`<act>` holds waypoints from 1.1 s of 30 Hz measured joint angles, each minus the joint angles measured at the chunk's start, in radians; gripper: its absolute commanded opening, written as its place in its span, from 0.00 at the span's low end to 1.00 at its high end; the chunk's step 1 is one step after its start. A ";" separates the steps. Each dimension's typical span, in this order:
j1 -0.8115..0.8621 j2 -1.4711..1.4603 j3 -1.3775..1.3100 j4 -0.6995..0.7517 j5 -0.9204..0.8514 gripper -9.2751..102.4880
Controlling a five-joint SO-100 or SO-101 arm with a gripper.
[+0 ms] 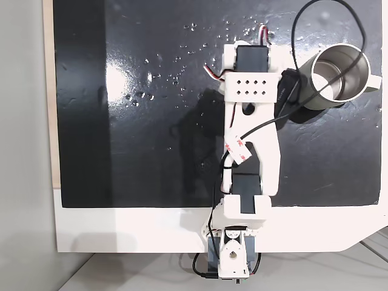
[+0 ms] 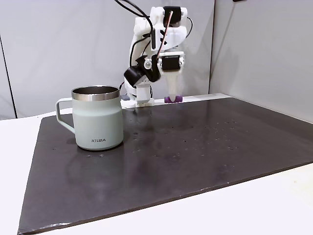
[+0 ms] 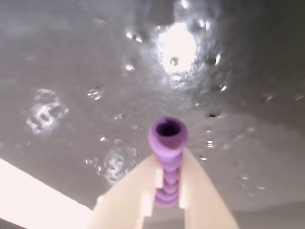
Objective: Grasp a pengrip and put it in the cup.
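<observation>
Black mat (image 2: pixel 195 147) covers most of the white table (image 1: pixel 121 230): matte-to-glossy sheet, speckled with small droplets or dimples that catch the light, glare spot near its top in the wrist view. It gives a dark, flat background, so the pale parts read clearly against it. White printed arm (image 1: pixel 248 121) stretches from its base at the table edge out over the mat, folded so the tool points down at the far side of the mat in a fixed view; cables loop off it toward the cup. Cup (image 2: pixel 98 117) stands upright on the mat, well apart from the tool, handle out to the side: pale grey-green matte body, shiny steel rim and interior, mouth open upward, so a drop from above should work. Gripper (image 3: pixel 167 179) has 2 cream wedge-shaped fingers (image 3: pixel 128 195) narrowed onto the pengrip (image 3: pixel 167 138), clamping its lower ribs while the open end sticks out past the tips. Pengrip is a small light-purple ribbed tube, hollow, soft-looking; the ribs likely help it stay put between smooth plastic pads. It is held above the mat, already lifted. Judgement: grasp made, carry to the cup not yet done.
</observation>
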 measured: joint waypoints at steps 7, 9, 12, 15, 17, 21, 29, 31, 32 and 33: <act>0.198 0.026 -0.114 0.112 -0.305 0.08; 0.247 0.026 -0.140 0.117 -0.382 0.08; 0.310 0.025 -0.190 0.121 -0.486 0.08; 0.360 0.025 -0.242 0.121 -0.601 0.08; 0.387 0.025 -0.276 0.121 -0.672 0.08; 0.428 0.025 -0.382 0.123 -0.750 0.08; 0.465 -0.086 -0.554 0.124 -0.844 0.08; 0.463 -0.086 -0.571 0.124 -0.867 0.08; 0.463 -0.086 -0.575 0.124 -0.877 0.08; 0.463 -0.087 -0.580 0.126 -0.885 0.08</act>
